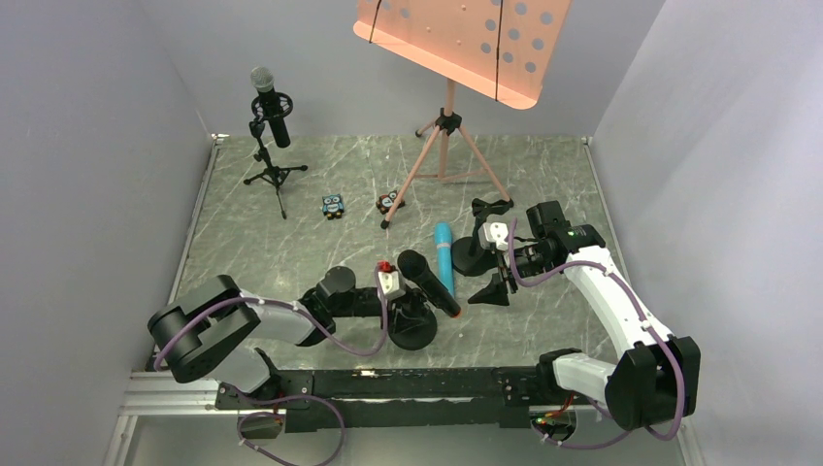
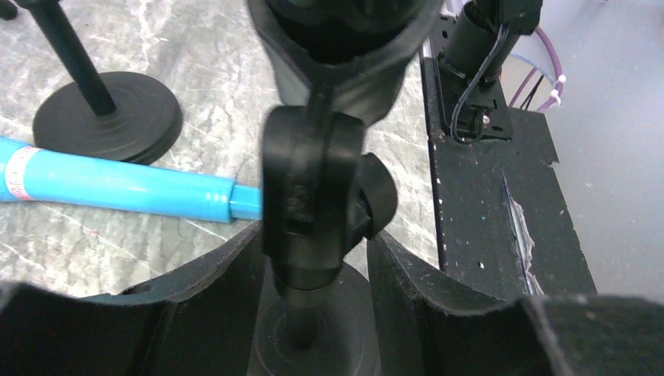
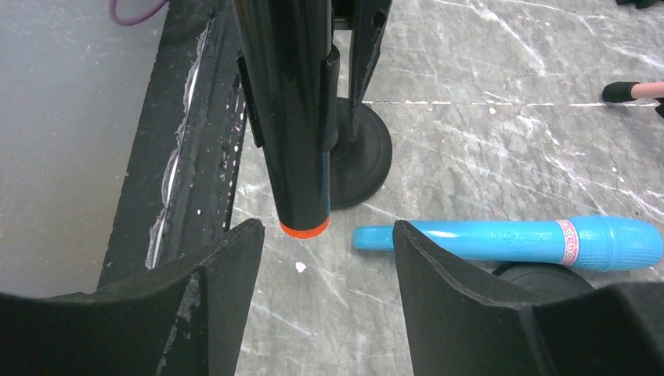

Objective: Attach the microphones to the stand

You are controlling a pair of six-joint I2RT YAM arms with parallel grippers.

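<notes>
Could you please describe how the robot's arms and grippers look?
Both the left arm and right arm have white links, bulky black joints and a looping purple cable. The left gripper and right gripper each have two broad matte-black fingers.

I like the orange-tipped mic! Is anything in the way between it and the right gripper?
Nothing visible. The orange end cap of the black microphone sits just ahead of the open right gripper.

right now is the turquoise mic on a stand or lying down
Lying down: the turquoise mic rests flat on the table, in no clip.
</notes>
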